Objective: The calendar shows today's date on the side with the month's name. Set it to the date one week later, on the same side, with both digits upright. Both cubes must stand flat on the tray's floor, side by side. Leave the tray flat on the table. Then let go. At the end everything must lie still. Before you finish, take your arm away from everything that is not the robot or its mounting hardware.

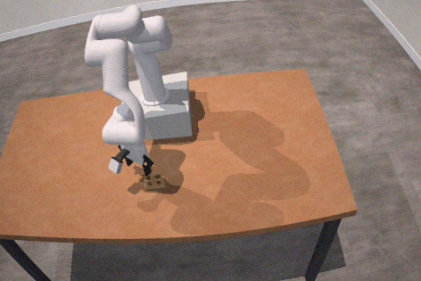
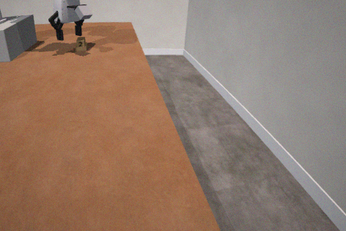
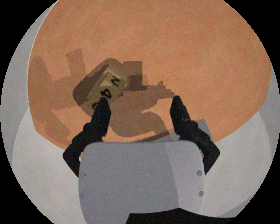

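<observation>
The small calendar's wooden tray lies on the table in the arm's shadow, holding two cubes side by side. A cube face marked 2 looks towards the exterior camera. In the wrist view a cube with a 4 shows on top, and a sideways mark like a 2 shows just beyond it. The other cube is partly hidden behind the left finger. The month's name and front date cannot be read. My gripper is open and empty, above and to one side of the calendar.
The arm's pale base block stands on the table behind the calendar. The table's front edge runs beyond the calendar, on the side away from the base. The arm's shadows darken the calendar and much of the table.
</observation>
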Robot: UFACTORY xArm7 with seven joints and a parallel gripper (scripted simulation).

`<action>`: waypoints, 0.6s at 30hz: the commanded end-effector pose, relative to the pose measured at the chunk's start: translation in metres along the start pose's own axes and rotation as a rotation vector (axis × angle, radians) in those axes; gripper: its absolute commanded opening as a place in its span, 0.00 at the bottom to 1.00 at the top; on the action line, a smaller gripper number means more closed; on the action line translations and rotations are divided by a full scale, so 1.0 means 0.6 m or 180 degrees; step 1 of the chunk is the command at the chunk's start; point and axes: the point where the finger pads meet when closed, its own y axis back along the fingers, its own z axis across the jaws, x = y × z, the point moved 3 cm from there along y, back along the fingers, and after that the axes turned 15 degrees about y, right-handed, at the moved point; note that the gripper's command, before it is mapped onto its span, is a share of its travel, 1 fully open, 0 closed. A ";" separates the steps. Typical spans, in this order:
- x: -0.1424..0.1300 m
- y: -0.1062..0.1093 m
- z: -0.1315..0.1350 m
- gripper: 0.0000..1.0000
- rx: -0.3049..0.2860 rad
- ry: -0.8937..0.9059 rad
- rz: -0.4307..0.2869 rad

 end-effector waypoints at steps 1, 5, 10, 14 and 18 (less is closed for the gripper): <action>0.002 0.002 0.005 1.00 0.0017 0.0040 0.0010; 0.000 0.002 0.022 1.00 0.0017 0.0228 0.0011; -0.002 0.002 0.051 1.00 0.0017 0.0228 0.0011; -0.002 0.001 0.056 1.00 0.0017 0.0352 0.0011; -0.004 0.001 0.070 1.00 0.0017 0.0436 0.0011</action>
